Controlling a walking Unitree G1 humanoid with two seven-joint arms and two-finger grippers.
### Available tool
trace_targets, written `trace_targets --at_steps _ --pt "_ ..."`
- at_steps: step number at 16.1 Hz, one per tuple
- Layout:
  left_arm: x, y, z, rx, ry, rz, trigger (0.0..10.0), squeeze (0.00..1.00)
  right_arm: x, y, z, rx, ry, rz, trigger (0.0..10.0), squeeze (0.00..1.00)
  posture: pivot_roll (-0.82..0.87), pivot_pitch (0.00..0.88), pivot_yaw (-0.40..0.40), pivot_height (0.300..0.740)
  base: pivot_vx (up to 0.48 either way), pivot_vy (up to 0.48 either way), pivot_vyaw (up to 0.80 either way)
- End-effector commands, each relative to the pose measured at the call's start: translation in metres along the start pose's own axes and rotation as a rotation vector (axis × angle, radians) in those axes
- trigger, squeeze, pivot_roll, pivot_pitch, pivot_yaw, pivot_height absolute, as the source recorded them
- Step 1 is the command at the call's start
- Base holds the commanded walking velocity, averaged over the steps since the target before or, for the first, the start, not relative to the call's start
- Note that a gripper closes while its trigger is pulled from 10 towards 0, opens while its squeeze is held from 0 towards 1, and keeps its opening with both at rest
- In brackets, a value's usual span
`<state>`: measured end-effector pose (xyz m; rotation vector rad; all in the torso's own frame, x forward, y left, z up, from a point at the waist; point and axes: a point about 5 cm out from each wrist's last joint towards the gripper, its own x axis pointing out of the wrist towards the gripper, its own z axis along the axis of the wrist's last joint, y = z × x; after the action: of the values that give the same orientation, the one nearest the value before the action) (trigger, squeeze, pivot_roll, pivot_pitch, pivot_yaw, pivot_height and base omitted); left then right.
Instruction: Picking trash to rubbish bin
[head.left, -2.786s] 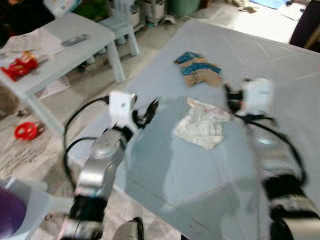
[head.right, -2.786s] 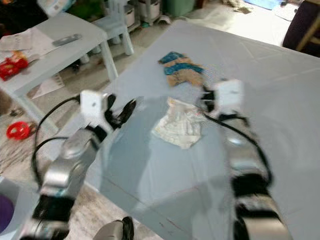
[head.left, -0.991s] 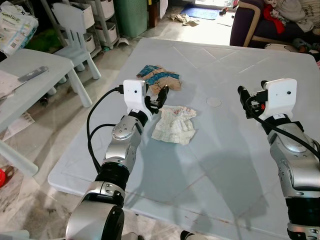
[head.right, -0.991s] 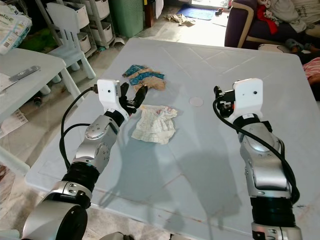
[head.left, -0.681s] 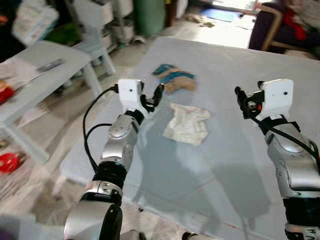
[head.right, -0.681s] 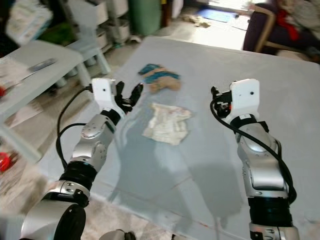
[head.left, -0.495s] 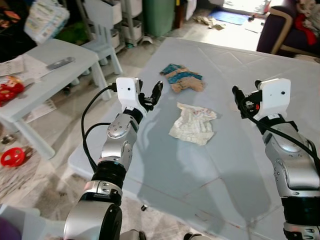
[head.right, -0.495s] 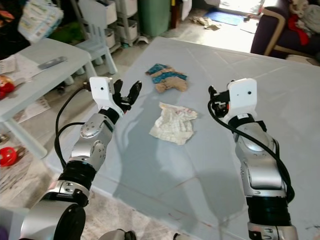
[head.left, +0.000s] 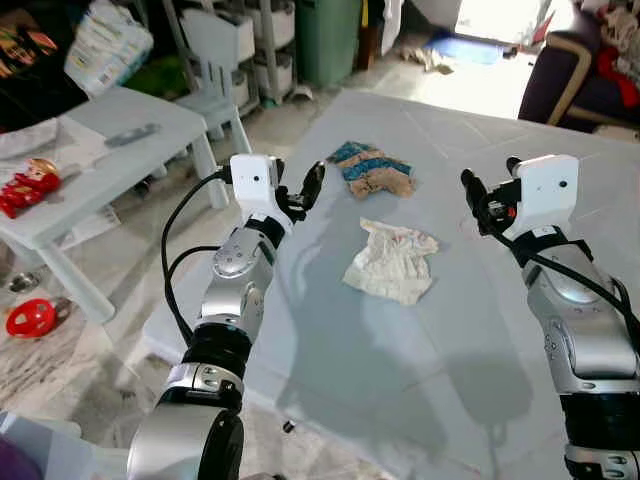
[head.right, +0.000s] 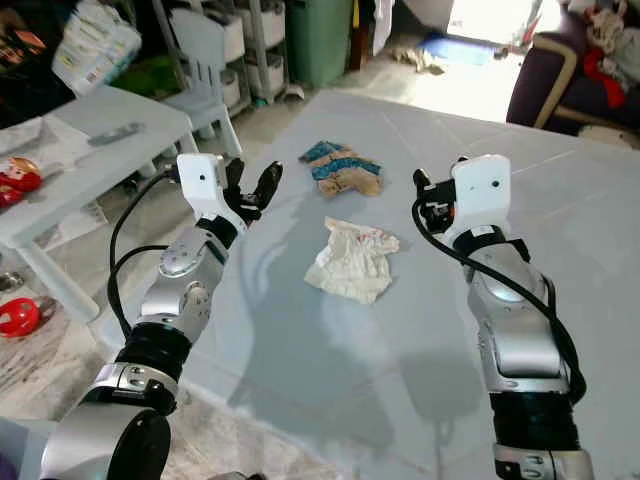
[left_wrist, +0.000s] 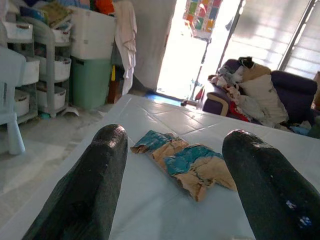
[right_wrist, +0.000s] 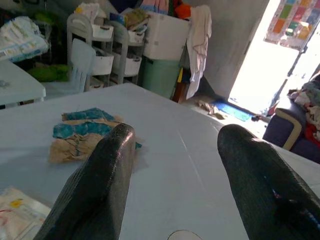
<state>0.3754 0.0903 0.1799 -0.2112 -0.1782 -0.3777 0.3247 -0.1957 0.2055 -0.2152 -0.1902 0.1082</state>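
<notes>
On the pale blue tabletop (head.left: 420, 350), a crumpled white wrapper (head.left: 391, 262) lies near the middle, with a torn blue-and-brown piece of packaging (head.left: 373, 170) just beyond it on the far side, the two apart from each other. The left tool (head.left: 309, 186) is raised above the tabletop's left edge, to the left of both scraps, its two black fingers (left_wrist: 87, 185) spread wide and holding nothing; between them the wrist view frames the blue-and-brown packaging. The right tool (head.left: 470, 190) is raised to the right of the wrapper, well apart from it, its fingers (right_wrist: 97, 185) likewise spread and empty, with the packaging and a corner of the white wrapper showing past them. To the far left stands a low white side table (head.left: 130, 125) carrying a red toy (head.left: 30, 180) and a grey flat object (head.left: 130, 134). A small pale chair (head.left: 215, 50), white storage shelves (right_wrist: 100, 55) and a green bin (head.left: 330, 40) stand along the far side. A red ring-shaped toy (head.left: 30, 318) lies on the floor at near left, and a dark armchair (head.left: 580, 80) sits at far right.
</notes>
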Motion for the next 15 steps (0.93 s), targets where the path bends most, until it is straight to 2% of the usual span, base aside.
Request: trace_targets --at_steps 1,13,15 --pt "-0.0007 0.0000 0.0006 0.002 0.000 -0.008 10.0 0.00 0.0028 -0.0003 0.0045 -0.010 -0.016 0.007 10.0 0.00 -0.14 0.079 -0.007 0.740 0.274 0.000 0.00" --pt "-0.0027 -0.0008 -0.0017 -0.001 0.006 -0.006 10.0 0.00 0.0035 -0.0001 0.0028 -0.012 -0.011 0.013 10.0 0.00 -0.14 0.086 -0.009 0.740 0.288 0.000 0.00" --pt "-0.0029 -0.0008 -0.0017 -0.005 0.004 -0.001 10.0 0.00 0.0035 0.0000 0.0026 -0.012 -0.011 0.013 10.0 0.00 -0.14 0.088 -0.010 0.740 0.000 0.000 0.00"
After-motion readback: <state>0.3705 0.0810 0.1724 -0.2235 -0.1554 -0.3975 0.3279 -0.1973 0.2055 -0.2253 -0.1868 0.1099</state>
